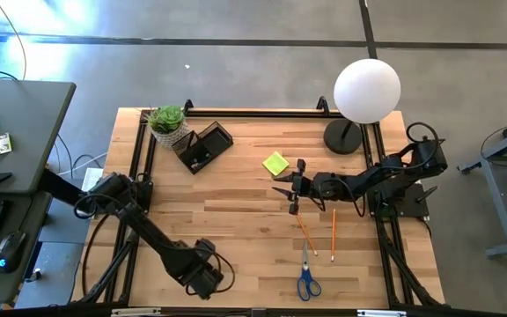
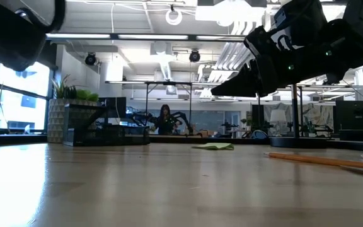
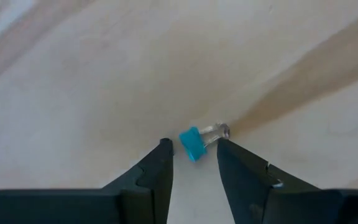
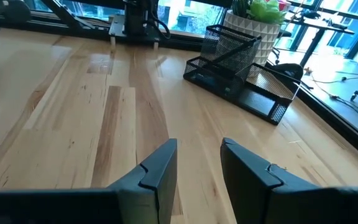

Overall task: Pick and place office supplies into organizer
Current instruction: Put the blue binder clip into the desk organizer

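My left gripper is open, low over the near-left part of the table. A tiny blue piece with a clear tip lies on the wood just between its fingertips; I see no touch. My right gripper hangs open and empty above the table's middle, pointing left. The yellow-green sticky pad lies flat just beyond it. Two pencils and the blue-handled scissors lie nearer. The dark mesh organizer stands at far left.
A potted plant stands beside the organizer. The white globe lamp on its black base is at the far right corner. Black rails run along the table's edges. Bare wood lies between the two arms.
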Tool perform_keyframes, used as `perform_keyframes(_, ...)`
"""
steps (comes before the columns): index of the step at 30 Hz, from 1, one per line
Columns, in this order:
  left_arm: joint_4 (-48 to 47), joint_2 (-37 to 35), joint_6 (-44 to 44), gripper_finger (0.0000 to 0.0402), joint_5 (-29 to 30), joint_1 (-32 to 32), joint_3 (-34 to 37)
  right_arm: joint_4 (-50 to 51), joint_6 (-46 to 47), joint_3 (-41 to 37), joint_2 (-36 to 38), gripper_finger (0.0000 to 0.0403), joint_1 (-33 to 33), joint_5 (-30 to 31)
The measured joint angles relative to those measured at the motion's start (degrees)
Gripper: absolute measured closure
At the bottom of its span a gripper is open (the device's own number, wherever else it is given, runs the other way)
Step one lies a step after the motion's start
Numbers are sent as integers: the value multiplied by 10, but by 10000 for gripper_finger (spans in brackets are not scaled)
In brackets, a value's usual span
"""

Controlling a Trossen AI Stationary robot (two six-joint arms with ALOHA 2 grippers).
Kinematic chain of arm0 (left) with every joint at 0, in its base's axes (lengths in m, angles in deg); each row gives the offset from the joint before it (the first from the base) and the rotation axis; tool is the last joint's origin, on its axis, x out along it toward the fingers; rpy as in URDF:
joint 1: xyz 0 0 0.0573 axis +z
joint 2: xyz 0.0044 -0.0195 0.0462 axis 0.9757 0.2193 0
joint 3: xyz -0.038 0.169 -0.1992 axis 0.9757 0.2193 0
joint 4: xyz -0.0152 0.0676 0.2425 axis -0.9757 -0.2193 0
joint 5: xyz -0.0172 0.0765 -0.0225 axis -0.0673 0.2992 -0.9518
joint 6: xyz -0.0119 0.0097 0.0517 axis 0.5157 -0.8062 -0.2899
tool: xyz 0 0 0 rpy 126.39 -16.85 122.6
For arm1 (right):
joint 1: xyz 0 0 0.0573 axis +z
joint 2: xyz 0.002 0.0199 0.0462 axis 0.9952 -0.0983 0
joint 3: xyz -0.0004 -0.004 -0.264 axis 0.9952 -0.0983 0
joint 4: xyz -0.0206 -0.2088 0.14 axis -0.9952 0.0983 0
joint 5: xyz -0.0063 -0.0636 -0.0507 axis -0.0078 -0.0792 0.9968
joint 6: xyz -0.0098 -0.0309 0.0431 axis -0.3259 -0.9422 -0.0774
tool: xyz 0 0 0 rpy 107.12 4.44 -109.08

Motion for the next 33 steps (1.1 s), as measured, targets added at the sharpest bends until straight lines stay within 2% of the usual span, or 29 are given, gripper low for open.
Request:
perform_keyframes(4,-7,1,-55,287,-11,6,-5,0,4,0,0,286,0,0)
perform_keyframes(12,-75,-1,-231,287,-1,9,-65,4,7,0,0,286,0,-2)
perform_keyframes(20,-73,-1,-413,286,-32,8,-68,9,10,0,0,286,0,-3)
perform_keyframes(29,-68,2,-498,283,-30,8,-58,21,21,0,0,286,1,-21)
perform_keyframes(33,-60,2,-503,247,-30,8,-41,27,21,0,0,286,1,-30)
